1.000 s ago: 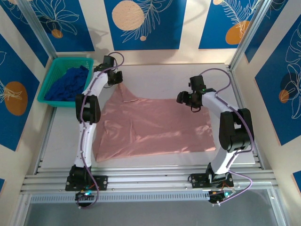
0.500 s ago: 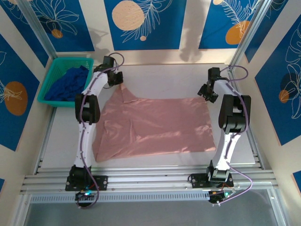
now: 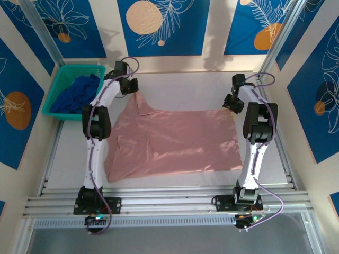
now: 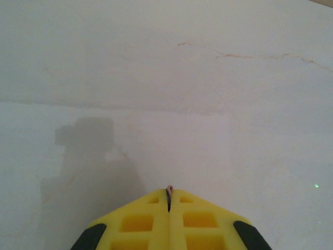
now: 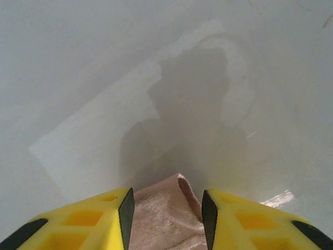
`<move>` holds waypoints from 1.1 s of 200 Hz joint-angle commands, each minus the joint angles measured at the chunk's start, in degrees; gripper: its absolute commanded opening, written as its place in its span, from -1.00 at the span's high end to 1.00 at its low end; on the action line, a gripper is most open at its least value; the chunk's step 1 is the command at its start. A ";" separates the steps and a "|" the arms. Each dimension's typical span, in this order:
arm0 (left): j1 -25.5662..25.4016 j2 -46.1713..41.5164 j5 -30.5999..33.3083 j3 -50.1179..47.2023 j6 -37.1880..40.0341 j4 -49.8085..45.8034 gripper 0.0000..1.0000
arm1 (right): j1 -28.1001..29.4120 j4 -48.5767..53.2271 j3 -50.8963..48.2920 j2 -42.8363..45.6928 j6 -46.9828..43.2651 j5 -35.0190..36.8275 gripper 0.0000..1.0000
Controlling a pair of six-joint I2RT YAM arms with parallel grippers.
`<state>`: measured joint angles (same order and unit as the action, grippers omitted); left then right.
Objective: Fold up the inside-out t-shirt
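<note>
Corner-grasping step: your left gripper (image 4: 169,195) is clamped on the t-shirt (image 3: 175,140) at its far-left corner. Your right gripper (image 5: 167,202) has its jaws apart astride the far-right corner; close them next.

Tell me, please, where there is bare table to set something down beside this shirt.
Bare table lies behind the pink t-shirt, between the left arm and the right arm. Another patch lies left of the shirt, nearer than the green basket. A narrow strip runs right of the right arm. The shirt crowds the middle.
</note>
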<state>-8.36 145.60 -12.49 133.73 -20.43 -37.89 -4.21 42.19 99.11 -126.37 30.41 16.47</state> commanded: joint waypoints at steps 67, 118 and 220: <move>-0.34 -6.73 -0.93 -2.38 0.39 0.53 1.00 | -0.29 2.13 3.23 -1.84 -2.14 -1.54 0.62; -0.32 -19.49 0.28 -16.96 -2.70 5.97 1.00 | -0.19 -1.47 -1.22 4.37 -5.15 -1.70 0.90; -0.34 -52.70 0.97 -48.23 -6.78 5.25 1.00 | -0.52 -3.24 -18.78 23.79 -9.67 -1.47 0.93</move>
<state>-8.43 98.41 -11.16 90.11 -25.10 -31.03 -4.21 39.22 84.01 -106.21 22.35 15.44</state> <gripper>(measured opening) 0.036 0.060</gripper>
